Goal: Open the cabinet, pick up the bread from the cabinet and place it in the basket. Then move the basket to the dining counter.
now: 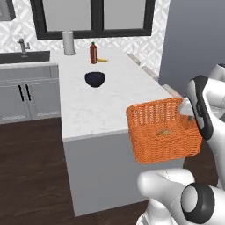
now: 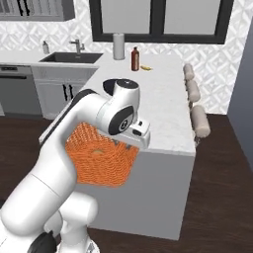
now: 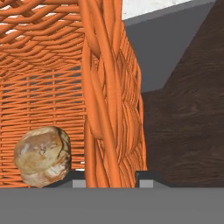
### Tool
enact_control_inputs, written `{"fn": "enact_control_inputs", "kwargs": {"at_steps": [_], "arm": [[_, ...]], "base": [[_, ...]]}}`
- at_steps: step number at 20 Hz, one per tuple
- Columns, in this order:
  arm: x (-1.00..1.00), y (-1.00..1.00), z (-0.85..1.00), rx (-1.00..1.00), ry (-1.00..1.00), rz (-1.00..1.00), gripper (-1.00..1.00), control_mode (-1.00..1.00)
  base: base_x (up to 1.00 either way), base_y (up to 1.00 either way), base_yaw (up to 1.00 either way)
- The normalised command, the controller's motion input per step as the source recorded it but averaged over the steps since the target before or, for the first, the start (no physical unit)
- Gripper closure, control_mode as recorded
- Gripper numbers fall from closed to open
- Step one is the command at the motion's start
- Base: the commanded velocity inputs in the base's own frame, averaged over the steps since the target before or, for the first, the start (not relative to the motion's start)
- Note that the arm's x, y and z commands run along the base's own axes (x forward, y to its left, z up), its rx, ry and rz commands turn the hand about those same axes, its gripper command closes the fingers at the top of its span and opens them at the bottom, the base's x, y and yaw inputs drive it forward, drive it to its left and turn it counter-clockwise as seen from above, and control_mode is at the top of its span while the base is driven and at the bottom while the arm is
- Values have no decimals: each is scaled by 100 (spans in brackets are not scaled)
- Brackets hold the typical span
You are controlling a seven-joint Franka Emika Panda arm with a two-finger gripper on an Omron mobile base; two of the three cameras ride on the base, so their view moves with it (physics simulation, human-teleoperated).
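Clearly, pincer (image 3: 111,178) clamps the woven orange basket's (image 3: 109,100) wall, round crusty bread (image 3: 42,155) inside.

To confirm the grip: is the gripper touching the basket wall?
Touching. In the hand view, the basket wall passes between the two fingertips of the gripper, clamped there.

The arm (image 2: 59,168) is glossy white, built of rounded, tube-like segments. Dark grey bands and round caps mark its joints. The hand is blocky and white.

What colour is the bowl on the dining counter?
Very dark, navy to black; the bowl on the dining counter shows best in the left base view.
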Motion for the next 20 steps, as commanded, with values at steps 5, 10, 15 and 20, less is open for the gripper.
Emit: {"fn": "enact_control_inputs", "kwargs": {"at_steps": [5, 10, 15, 20], "arm": [[0, 0, 0, 0, 0, 0, 100, 100], [0, 0, 0, 0, 0, 0, 100, 100], [0, 0, 0, 0, 0, 0, 100, 100], [40, -13, -7, 5, 0, 1, 100, -100]], "base": [[67, -78, 18], [74, -46, 13], [76, -33, 9], [55, -20, 4]]}}
